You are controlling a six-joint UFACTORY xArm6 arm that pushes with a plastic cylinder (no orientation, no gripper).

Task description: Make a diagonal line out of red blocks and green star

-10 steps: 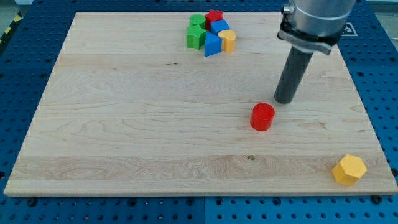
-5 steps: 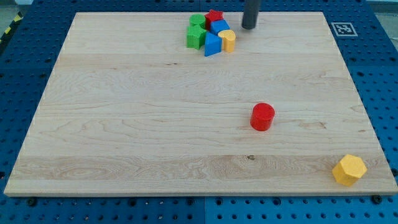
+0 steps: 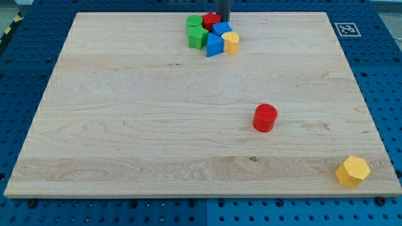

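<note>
**Tip at the cluster, working the red star loose**

Tip-wise: my tip (image 3: pixel 223 21) sat at the board's (image 3: pixel 125 125) far edge, touching or just beside the red star (image 3: pixel 210 20) on its right. No jaws on this rod, so nothing held, only pushing. Green star (image 3: pixel 197 39) lay just below-left of the red star, a 2nd green block (image 3: pixel 194 22) left of it, blue blocks (image 3: pixel 215 44) and a yellow block (image 3: pixel 231 42) below-right. Red cylinder (image 3: pixel 265 117) stood well apart, far below-right. Step in hand, I judged: separating the red star. Next needs a push on it away from the pack w/o dragging the neighbours.
</note>
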